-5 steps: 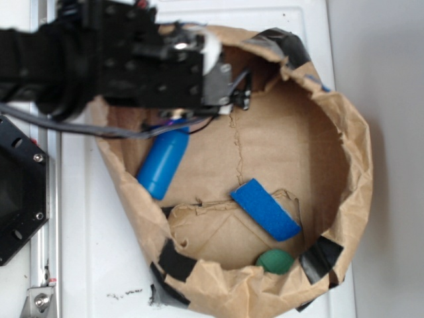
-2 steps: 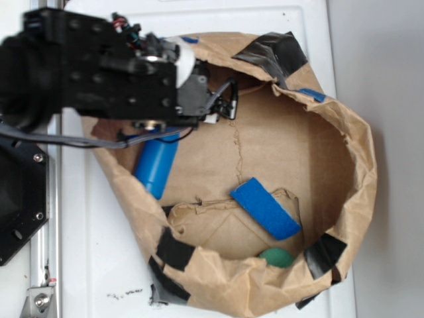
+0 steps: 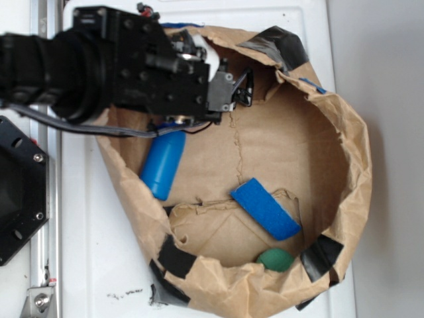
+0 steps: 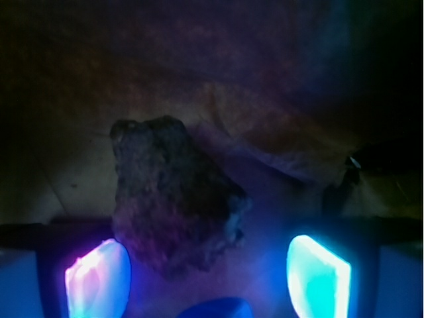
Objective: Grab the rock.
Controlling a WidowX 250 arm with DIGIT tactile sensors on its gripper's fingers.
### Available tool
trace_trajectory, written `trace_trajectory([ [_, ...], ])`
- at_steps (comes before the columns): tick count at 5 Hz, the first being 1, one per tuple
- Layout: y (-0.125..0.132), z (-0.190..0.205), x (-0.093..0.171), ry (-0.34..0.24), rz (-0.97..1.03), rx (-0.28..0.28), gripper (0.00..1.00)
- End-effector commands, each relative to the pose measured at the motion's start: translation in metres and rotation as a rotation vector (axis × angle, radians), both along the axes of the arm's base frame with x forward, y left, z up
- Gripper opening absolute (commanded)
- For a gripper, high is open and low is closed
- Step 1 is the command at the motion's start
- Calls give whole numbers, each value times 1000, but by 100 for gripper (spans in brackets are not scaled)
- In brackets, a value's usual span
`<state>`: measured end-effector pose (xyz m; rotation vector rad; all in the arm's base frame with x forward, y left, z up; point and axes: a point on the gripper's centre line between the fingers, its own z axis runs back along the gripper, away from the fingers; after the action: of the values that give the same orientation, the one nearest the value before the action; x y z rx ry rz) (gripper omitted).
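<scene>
Up close, dark lumpy pitted rock [image 4: 175, 202], tool [image 4: 209, 278] spread wide, gripping nothing.

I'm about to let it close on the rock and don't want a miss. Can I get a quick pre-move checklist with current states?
1. Rock in wrist view: ok, ahead of the pincer.
2. Pincer open: ok, fingers spread wide.
3. Rock centred between fingers: not ok, it sits close to the finger on the picture's left.
4. Blue bottle clear of the grasp: cannot tell, something blue shows at the wrist view's bottom edge.
5. Height over the bag floor: cannot tell.
</scene>
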<state>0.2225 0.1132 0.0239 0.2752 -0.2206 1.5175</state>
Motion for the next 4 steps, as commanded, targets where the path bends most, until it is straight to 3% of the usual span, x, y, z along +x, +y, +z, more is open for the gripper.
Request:
trace_trajectory([
  [1, 7, 5, -6, -38, 35, 21, 0],
  [4, 7, 3, -7, -29, 28, 21, 0],
])
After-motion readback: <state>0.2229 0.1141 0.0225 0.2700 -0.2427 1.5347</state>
